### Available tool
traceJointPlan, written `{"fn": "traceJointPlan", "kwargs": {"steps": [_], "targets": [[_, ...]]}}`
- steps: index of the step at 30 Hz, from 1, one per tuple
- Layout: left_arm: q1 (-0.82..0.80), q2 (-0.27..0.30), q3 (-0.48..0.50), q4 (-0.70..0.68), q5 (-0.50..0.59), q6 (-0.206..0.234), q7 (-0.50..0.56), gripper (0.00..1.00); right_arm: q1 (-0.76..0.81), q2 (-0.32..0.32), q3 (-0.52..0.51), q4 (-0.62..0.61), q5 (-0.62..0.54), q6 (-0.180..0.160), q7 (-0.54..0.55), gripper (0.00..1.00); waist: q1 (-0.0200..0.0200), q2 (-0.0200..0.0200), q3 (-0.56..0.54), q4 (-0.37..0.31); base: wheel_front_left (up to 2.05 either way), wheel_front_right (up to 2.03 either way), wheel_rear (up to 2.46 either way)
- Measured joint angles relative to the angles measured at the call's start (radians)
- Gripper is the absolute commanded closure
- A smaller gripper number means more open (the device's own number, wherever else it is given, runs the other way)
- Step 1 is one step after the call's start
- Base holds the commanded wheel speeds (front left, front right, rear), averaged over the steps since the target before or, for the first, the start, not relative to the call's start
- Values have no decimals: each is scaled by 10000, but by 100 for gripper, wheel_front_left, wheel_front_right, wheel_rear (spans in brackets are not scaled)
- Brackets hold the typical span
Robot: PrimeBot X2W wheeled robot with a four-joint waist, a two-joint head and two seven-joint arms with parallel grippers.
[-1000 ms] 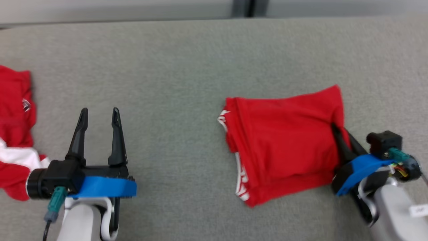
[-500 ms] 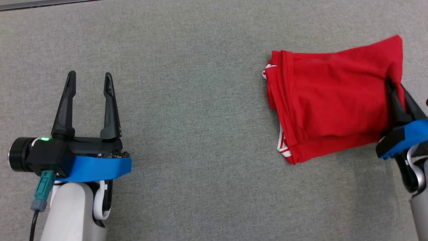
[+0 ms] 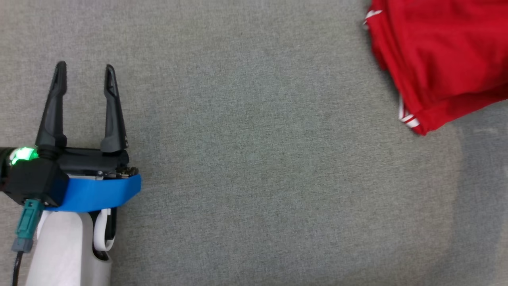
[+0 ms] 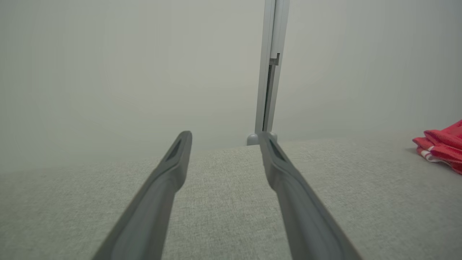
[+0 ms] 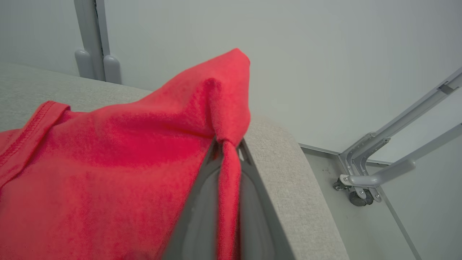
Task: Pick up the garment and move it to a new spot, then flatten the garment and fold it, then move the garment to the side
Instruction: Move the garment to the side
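Red knit garment [image 3: 444, 59], folded and white-trimmed, was clamped tight by the right gripper [image 5: 229, 144]; the left gripper [image 3: 84, 67] gaped wide, empty.

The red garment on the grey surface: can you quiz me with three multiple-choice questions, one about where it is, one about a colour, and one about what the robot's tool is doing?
1. In the head view, where does the red garment lie?
A. lower left
B. upper right
C. centre

2. What colour is the trim on its edge?
A. yellow
B. black
C. white

3. How is the right tool?
A. shut on a pinch of the garment
B. open and empty
C. shut on nothing

Answers:
1 B: it sits in the upper right corner, far from the open left tool.
2 C: white stripes show at its lower left corner.
3 A: in the right wrist view, red cloth is bunched between its closed fingers.
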Motion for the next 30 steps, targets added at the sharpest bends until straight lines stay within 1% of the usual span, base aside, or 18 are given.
{"fn": "traceJointPlan", "kwargs": {"steps": [8,13,15,16,17,21,26,30], "targets": [[-237,163,-25,-430,27,58,213,0,-1174,-1308,-290,1728,-111,0,13,100,0,0,563,114,0,0,0],[-346,222,-86,-568,29,90,301,0,-1871,-1743,-221,2761,-293,0,-40,100,0,0,724,190,0,0,0],[-357,238,-96,-612,29,102,309,0,-2093,-1825,-194,3118,-387,0,-109,99,-1,0,762,231,0,0,0],[-357,249,-92,-621,29,105,328,0,-2200,-1825,-178,3275,-437,2,-178,74,-1,0,779,248,0,0,0],[-357,263,-92,-623,27,130,330,0,-2308,-1812,-196,3390,-472,2,-280,0,-1,0,789,264,0,0,0],[-350,274,-90,-587,12,176,324,0,-2668,-1697,-240,3935,-748,0,-585,0,-1,0,743,312,0,0,0],[-206,217,-100,-316,-92,226,230,0,-2728,-1592,-504,4395,-1239,0,-1317,0,-1,0,320,459,0,0,0],[174,165,17,33,-270,280,109,0,-2591,-1162,-447,4391,-1283,0,-1889,0,-2,0,-331,639,0,0,0]]}}
